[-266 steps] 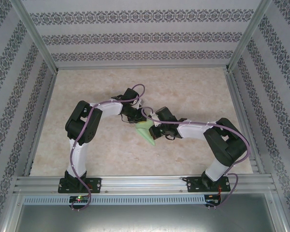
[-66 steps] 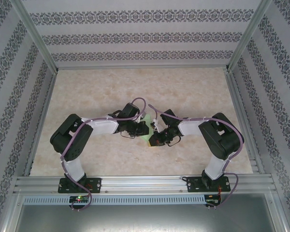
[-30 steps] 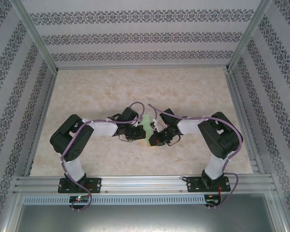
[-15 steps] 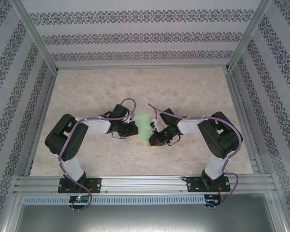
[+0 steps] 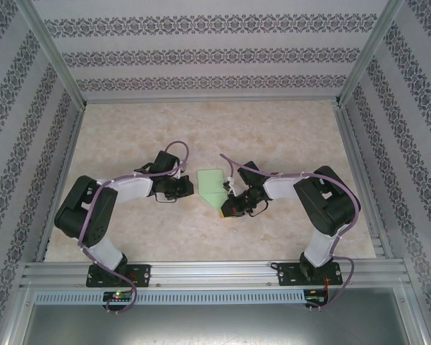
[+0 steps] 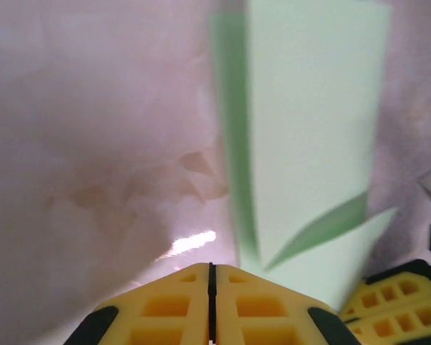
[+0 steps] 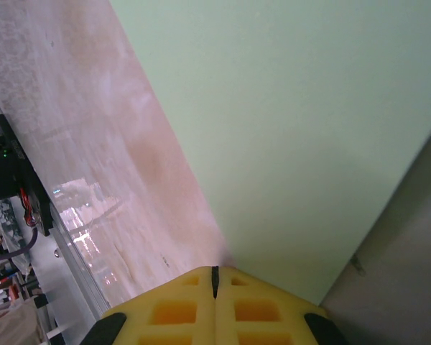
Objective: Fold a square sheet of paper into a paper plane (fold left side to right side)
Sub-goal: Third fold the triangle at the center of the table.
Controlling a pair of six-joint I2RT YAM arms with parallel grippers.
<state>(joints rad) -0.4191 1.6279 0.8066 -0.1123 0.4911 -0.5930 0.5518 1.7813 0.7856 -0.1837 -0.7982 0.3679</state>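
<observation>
The square sheet of paper, light green, lies folded on the table's middle, with a straight far edge and narrowing to a point at its near end. In the left wrist view the paper shows a raised darker crease along its left side. My left gripper is shut with nothing in it, a little left of the paper and apart from it; its yellow fingertips meet. My right gripper is shut, its tip resting at the paper's near point; in its own view the paper spreads just ahead of its jaws.
The marbled table top is ringed by aluminium rails and patterned walls. The right gripper's yellow fingers show at the left wrist view's lower right corner, close to my left gripper.
My left arm has drawn back to the left, off the paper, uncovering its folded far part. The right arm and gripper have moved to the near tip.
</observation>
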